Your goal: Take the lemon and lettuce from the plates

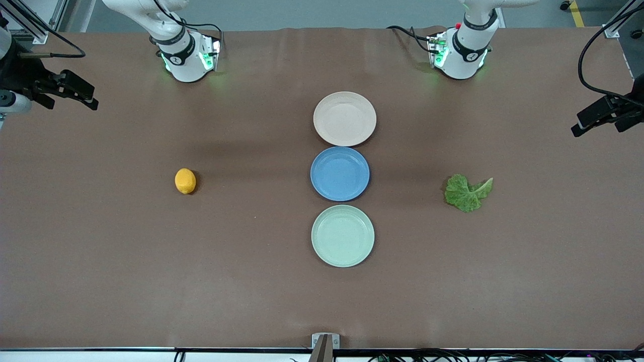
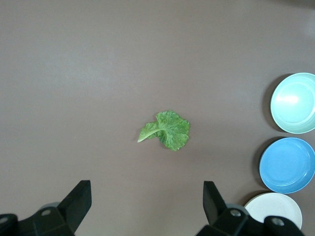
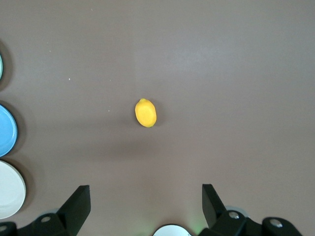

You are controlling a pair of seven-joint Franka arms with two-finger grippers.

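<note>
The lemon [image 1: 185, 181] lies on the bare table toward the right arm's end, also in the right wrist view [image 3: 145, 112]. The lettuce [image 1: 467, 192] lies on the bare table toward the left arm's end, also in the left wrist view [image 2: 166, 130]. The beige-pink plate [image 1: 344, 118] and the mint green plate [image 1: 342, 235] stand empty in the middle. My right gripper [image 1: 70, 100] [image 3: 146, 196] is open and empty, high above the table near the lemon. My left gripper [image 1: 598, 125] [image 2: 147, 196] is open and empty, high above the table near the lettuce.
An empty blue plate [image 1: 340, 173] sits between the two pale plates, the three in a row down the table's middle. The arm bases [image 1: 188, 58] [image 1: 460, 53] stand at the table's edge farthest from the front camera.
</note>
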